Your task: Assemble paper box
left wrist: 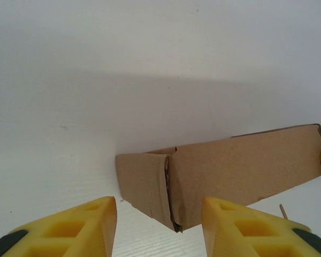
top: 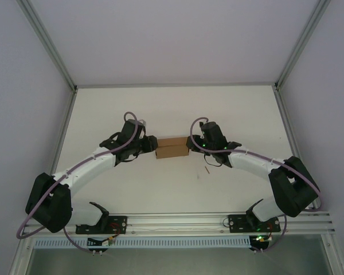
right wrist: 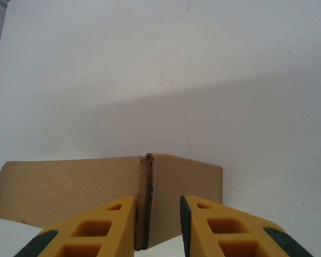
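The paper box (top: pixel 172 148) is a small brown cardboard box lying on the white table between my two arms. My left gripper (top: pixel 151 145) sits at its left end. In the left wrist view the box (left wrist: pixel 230 171) shows a frayed corner seam just ahead of the left gripper (left wrist: pixel 159 206), which is open, both yellow fingers clear of the cardboard. My right gripper (top: pixel 192 143) is at the box's right end. In the right wrist view the right gripper (right wrist: pixel 157 203) straddles a corner of the box (right wrist: pixel 69 187); one finger lies against the corner and the other stands apart.
A thin dark sliver (top: pixel 207 170) lies on the table just in front of the right gripper. Grey enclosure walls stand at the left, right and back. An aluminium rail (top: pixel 178 220) with the arm bases runs along the near edge.
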Motion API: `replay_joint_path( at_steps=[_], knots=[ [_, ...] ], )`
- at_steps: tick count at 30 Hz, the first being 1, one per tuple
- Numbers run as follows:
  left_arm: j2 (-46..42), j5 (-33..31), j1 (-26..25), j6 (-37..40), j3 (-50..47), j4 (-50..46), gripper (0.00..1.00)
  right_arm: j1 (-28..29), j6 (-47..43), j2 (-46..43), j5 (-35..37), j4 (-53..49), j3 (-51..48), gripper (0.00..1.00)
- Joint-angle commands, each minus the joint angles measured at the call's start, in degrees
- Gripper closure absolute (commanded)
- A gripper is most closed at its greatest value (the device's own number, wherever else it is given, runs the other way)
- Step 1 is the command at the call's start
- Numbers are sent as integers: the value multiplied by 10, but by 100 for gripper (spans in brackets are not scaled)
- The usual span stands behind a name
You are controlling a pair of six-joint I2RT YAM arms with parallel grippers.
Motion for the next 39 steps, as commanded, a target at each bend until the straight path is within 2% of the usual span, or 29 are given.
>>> replay_joint_path(
  at_steps=[1,6,14,19,24,28,31,36,37,38,39],
  knots=[
    [8,23,8,-7,-13,12,56,1,-8,36,-11,-137,-23,72],
    [26,25,12,-8,-23,6,59,1,-8,38,-10,-140,-23,72],
    [37,19,14,-35,-68,3,80,1,-2,38,-2,-147,-27,72],
    [36,37,19,-77,-134,50,85,1,12,48,-10,-125,-47,75],
    [33,64,19,-99,-166,89,100,1,27,44,-20,-118,-62,78],
    [9,54,20,-87,-151,68,100,1,27,24,-19,-112,-67,78],
    [-4,60,19,-59,-105,45,82,2,9,13,-27,-117,-44,73],
    [0,53,20,-21,-5,9,60,2,-33,4,-26,-137,33,66],
    [0,54,20,-15,14,6,52,1,-41,1,-26,-139,51,63],
    [0,50,20,-12,30,3,39,1,-50,-1,-27,-138,64,59],
    [0,43,20,-8,46,-10,17,1,-62,-5,-26,-137,78,56]
  ],
)
